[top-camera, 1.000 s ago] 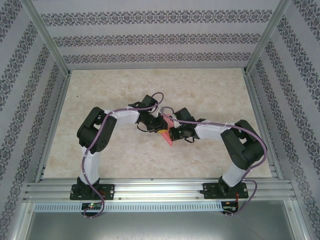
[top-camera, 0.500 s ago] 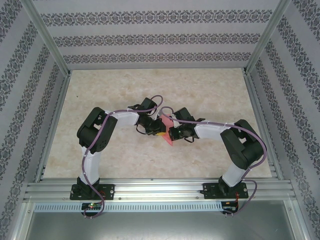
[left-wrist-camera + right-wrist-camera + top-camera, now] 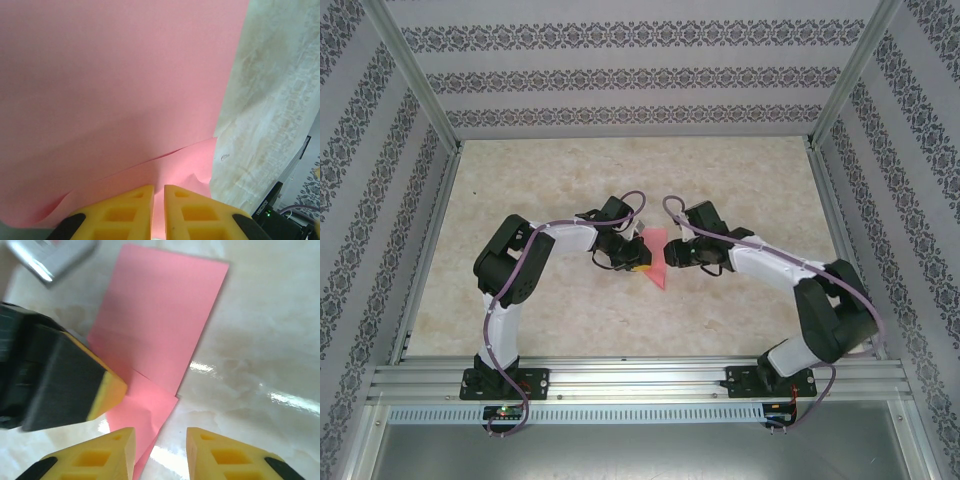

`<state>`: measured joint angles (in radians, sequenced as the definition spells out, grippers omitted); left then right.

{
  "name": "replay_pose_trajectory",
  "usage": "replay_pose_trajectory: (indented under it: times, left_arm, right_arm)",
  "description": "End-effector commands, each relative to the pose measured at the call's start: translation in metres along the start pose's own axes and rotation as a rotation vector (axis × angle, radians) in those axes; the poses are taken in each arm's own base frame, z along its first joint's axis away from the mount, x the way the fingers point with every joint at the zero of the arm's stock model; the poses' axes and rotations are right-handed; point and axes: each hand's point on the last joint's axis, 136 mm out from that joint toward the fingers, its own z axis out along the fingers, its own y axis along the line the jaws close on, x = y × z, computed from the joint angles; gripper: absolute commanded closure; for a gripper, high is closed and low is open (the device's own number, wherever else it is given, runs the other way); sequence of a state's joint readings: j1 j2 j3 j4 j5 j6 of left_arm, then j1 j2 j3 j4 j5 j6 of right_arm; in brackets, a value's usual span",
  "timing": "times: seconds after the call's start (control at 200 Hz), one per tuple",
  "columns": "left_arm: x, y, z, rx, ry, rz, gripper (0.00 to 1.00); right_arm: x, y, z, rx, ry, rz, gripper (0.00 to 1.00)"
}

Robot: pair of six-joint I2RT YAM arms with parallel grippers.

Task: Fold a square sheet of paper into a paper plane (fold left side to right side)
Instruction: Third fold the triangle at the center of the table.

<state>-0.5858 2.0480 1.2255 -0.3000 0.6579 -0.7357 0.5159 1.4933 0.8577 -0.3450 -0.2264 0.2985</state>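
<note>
On beige marbled counter [image 3: 550,180], thin salmon-pink paper sheet [image 3: 657,262] lying partly folded; left claw [image 3: 158,189] nearly closed, pinching its edge; right claw [image 3: 161,434] hovering partly open, holding nothing. Left-to-right fold seemingly underway; next move: bringing right claw back to the paper.

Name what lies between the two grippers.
The square sheet of paper lies between the left gripper and the right gripper, seen in the top view.
</note>
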Motion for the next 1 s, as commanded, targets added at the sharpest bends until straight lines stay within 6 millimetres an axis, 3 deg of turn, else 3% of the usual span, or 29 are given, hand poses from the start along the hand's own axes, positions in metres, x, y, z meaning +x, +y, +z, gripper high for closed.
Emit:
replay_pose_trajectory:
  times: [0.0, 0.155, 0.335, 0.644, 0.999]
  left_arm:
    - [0.010, 0.033, 0.015, -0.098, 0.015, -0.039, 0.85]
    - [0.009, 0.033, 0.015, -0.103, 0.013, -0.037, 0.85]
    - [0.008, 0.033, 0.015, -0.102, 0.014, -0.037, 0.85]
    - [0.009, 0.032, 0.014, -0.103, 0.013, -0.034, 0.85]
    - [0.008, 0.032, 0.014, -0.105, 0.013, -0.031, 0.85]
  right_arm:
    - [0.008, 0.022, -0.014, -0.111, 0.019, 0.034, 0.67]
    - [0.033, 0.055, -0.005, -0.293, 0.086, 0.123, 0.68]
    - [0.044, 0.067, 0.015, -0.325, 0.133, 0.145, 0.69]
    - [0.050, 0.052, 0.040, -0.245, 0.201, 0.168, 0.70]
    - [0.070, 0.036, 0.047, -0.186, 0.265, 0.205, 0.71]
